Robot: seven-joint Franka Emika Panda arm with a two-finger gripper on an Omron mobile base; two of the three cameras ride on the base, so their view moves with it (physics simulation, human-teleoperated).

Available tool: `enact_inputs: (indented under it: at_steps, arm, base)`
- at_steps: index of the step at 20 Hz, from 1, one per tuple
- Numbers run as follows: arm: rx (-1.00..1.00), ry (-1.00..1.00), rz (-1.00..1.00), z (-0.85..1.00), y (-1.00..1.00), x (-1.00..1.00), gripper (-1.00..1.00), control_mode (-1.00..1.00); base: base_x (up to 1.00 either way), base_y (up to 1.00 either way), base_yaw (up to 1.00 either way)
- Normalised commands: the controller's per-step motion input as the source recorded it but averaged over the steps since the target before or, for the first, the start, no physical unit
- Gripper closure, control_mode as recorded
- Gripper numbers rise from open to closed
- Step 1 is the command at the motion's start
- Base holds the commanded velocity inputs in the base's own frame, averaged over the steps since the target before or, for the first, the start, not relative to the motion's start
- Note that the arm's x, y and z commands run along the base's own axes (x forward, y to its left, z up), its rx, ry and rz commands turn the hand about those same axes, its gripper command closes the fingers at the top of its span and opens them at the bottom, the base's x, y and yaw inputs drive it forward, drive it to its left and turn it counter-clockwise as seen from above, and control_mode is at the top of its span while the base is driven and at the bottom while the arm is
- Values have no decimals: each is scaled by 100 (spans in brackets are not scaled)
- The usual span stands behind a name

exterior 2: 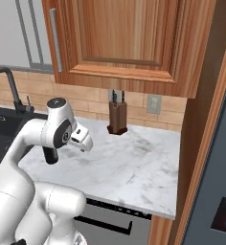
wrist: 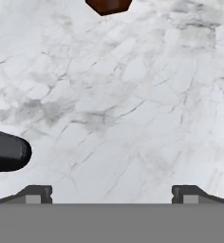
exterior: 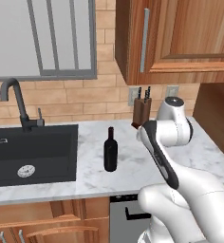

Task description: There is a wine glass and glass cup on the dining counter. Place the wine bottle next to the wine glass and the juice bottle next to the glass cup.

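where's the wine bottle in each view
Left base view: the wine bottle stands upright on the marble counter, centre, right of the black sink.
Right base view: I can't find it; the arm covers the counter's left part.
Hand view: the dark rounded shape at the left edge is probably it.
Shared landmark: the knife block.
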Motion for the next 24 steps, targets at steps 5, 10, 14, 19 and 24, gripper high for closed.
enact_inputs:
  at_steps: [5, 10, 14, 19, 24]
  arm:
    - [0, -1, -22, 1, 22, -25, -100, -100]
    - [0, -12, -13, 0, 18, -32, -100, -100]
    - [0, -7, -3, 0, 25, -30, -100, -100]
    - [0, -10, 0, 0, 31, -16, -100, -100]
    - [0, -9, 0, 0, 23, -7, -100, -100]
  base:
    - [0, 0, 0]
    - [0, 0, 0]
    - [0, 0, 0]
    - [0, 0, 0]
    - [0, 0, 0]
